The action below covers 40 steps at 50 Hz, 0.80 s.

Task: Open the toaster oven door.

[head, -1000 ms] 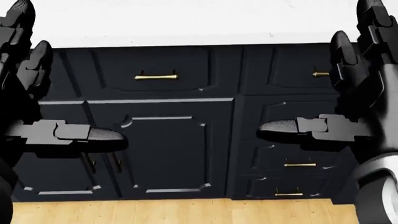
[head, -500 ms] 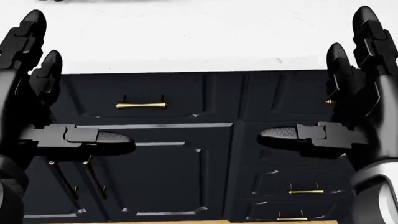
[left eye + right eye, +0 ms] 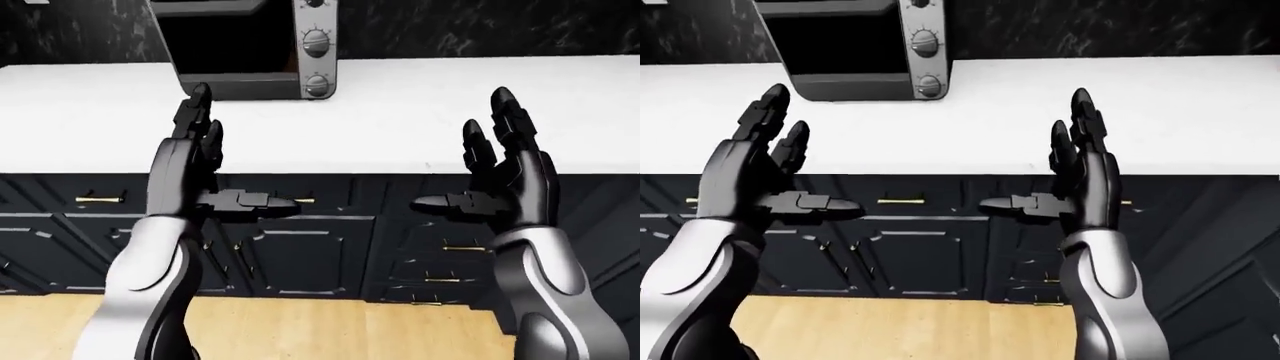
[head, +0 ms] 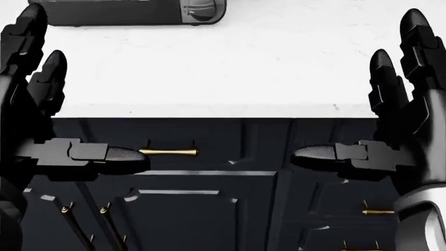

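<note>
The silver toaster oven (image 3: 250, 52) stands on the white counter at the top of the left-eye view, its dark glass door (image 3: 840, 45) facing me and its knobs (image 3: 316, 45) on its right side. Its top is cut off by the picture edge, and only its lower edge (image 4: 125, 13) shows in the head view. My left hand (image 3: 225, 161) and right hand (image 3: 465, 161) are raised below it with palms facing each other. Both are open and hold nothing. Neither touches the oven.
The white counter (image 3: 420, 112) spans the views, with a dark marbled wall (image 3: 480, 26) behind it. Under it are dark navy cabinets (image 3: 300, 255) with brass handles (image 4: 167, 152). A wooden floor (image 3: 300, 330) lies at the bottom of the eye views.
I have moved nearer the counter: counter edge and cabinets slid down the picture, and the toaster oven's lower edge came in at the top. Both hands stay open in the same pose.
</note>
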{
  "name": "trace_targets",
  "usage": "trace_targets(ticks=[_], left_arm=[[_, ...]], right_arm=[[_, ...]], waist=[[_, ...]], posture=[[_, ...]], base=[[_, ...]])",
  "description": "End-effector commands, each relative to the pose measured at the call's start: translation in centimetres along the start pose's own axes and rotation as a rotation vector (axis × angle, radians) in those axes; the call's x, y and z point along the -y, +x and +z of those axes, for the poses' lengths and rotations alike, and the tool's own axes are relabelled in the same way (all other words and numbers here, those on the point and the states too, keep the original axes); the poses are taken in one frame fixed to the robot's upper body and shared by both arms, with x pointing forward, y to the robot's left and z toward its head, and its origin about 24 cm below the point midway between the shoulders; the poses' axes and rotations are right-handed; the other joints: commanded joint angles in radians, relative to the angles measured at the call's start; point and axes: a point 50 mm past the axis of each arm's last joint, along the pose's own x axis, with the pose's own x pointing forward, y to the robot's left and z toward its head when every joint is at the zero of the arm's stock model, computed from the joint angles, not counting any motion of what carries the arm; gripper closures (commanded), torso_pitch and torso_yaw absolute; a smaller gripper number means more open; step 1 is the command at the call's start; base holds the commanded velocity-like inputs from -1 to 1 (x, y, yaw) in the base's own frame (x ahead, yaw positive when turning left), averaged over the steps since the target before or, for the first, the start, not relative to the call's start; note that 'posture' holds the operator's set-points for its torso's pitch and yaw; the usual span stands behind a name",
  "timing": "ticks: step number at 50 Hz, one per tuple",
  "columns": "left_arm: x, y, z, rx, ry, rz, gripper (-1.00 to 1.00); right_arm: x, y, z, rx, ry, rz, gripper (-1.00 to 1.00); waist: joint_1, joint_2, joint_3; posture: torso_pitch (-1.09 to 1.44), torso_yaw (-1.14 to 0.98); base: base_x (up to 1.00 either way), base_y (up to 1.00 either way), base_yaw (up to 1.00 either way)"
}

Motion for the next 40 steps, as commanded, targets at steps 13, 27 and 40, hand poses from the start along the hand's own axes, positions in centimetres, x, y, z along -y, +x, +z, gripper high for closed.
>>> trace_targets(ticks=[13,27,40], left_arm=[[-0.21,-0.04,0.66,0.054,0.012,0.017,-1.0],[-0.28,-0.08,0.55,0.054,0.006,0.019,-1.0],[-0.53,-0.13,0.67,0.057,0.004,0.023,-1.0]], right_arm=[[-0.49,0.04,0.88,0.066,0.019,0.039,-1.0],[-0.4,-0.18,0.88,0.071,0.025,0.037,-1.0],[-0.31,-0.13,0.63,0.069,0.032,0.033,-1.0]], waist=[[0.015,0.05,-0.018],[0.02,-0.042,0.011],[0.005,0.087,0.011]], posture=[[0.0,0.0],[0.0,0.0],[0.0,0.0]], base=[[0.15,0.21,0.0],[0.31,0.05,0.0],[0.34,0.03,0.0]])
